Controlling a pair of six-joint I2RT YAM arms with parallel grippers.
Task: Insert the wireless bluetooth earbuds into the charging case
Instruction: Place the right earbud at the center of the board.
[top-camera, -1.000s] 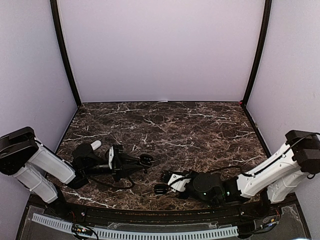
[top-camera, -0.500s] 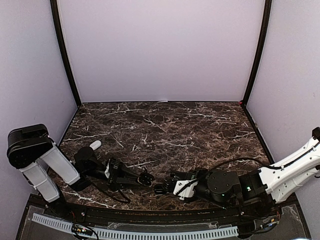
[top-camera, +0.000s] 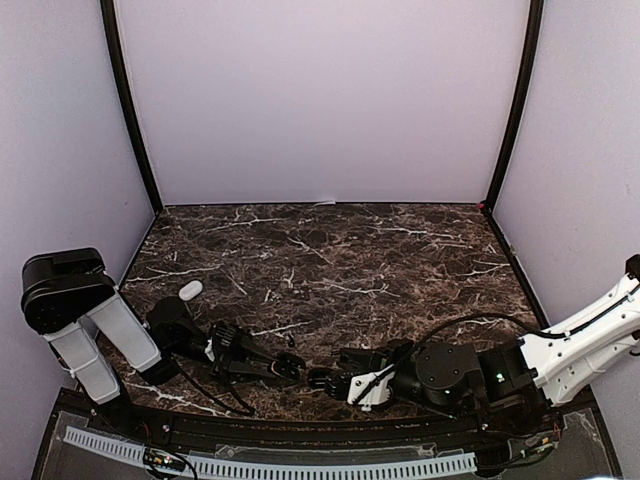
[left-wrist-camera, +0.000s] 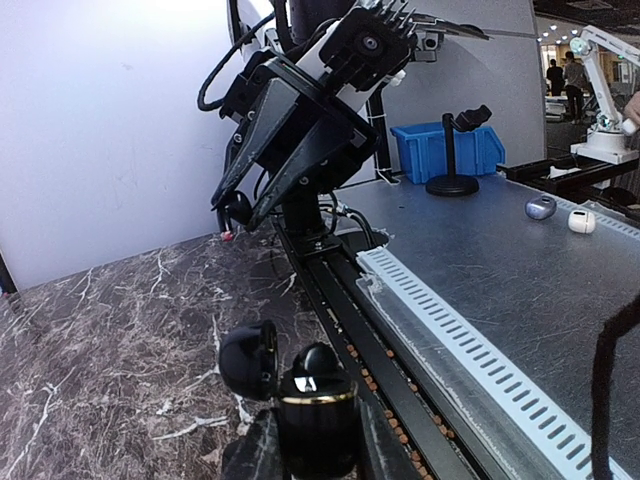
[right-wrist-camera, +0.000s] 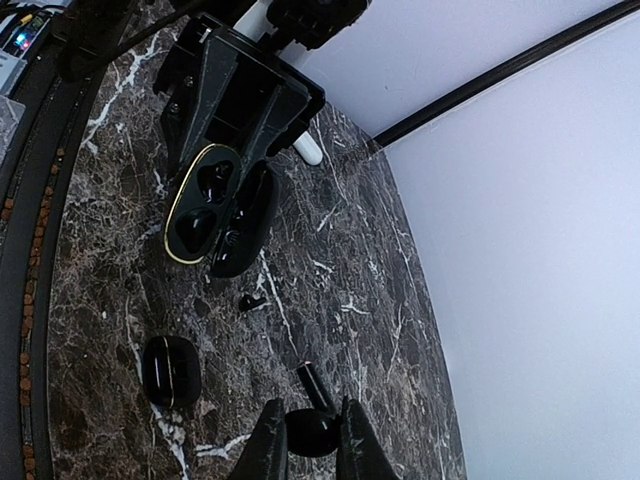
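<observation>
Sitting in left end effector (left-wrist-camera: 312, 445) — case (left-wrist-camera: 315, 402)

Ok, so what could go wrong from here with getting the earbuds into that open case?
The right gripper pinches a small black piece; it could slip before reaching the open case that the left gripper holds. A loose black earbud lies close to that case and may get knocked away.
</observation>
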